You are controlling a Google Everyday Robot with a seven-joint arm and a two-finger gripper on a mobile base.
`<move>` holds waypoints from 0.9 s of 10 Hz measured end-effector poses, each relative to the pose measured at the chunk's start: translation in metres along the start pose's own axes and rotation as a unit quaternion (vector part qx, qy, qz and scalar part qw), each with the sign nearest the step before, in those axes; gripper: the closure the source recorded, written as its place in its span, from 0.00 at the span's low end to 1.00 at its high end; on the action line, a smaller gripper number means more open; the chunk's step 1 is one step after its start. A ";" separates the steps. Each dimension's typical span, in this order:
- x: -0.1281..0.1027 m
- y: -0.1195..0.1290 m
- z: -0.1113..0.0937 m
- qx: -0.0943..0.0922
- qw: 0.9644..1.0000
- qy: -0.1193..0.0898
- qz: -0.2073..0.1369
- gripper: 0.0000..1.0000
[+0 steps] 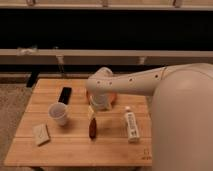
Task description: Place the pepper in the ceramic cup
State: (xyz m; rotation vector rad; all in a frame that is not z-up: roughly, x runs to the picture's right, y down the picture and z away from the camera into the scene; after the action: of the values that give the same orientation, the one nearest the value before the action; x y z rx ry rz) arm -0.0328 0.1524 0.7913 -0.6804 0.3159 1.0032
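The pepper (92, 128) is a small dark reddish-brown pod lying on the wooden table (75, 150), in front of the centre. The ceramic cup (59, 113) is a white tapered cup standing upright to the left of the pepper, apart from it. My gripper (93, 113) hangs from the white arm (130, 85) that reaches in from the right. It points down just behind and above the pepper, to the right of the cup.
A black phone-like slab (64, 95) lies behind the cup. A white bottle (131, 125) lies on its side right of the pepper. A beige block (41, 134) sits at the front left. The orange bowl (114, 97) is mostly hidden behind my wrist.
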 end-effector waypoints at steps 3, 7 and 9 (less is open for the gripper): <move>0.021 0.020 0.033 -0.019 1.000 0.023 -0.006 0.20; 0.038 0.049 0.044 -0.012 0.999 0.026 -0.028 0.20; 0.037 0.055 0.049 0.002 0.999 0.026 -0.039 0.20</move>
State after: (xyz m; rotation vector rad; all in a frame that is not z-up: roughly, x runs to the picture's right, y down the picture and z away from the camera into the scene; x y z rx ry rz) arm -0.0639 0.2293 0.7876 -0.7103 0.3337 0.9108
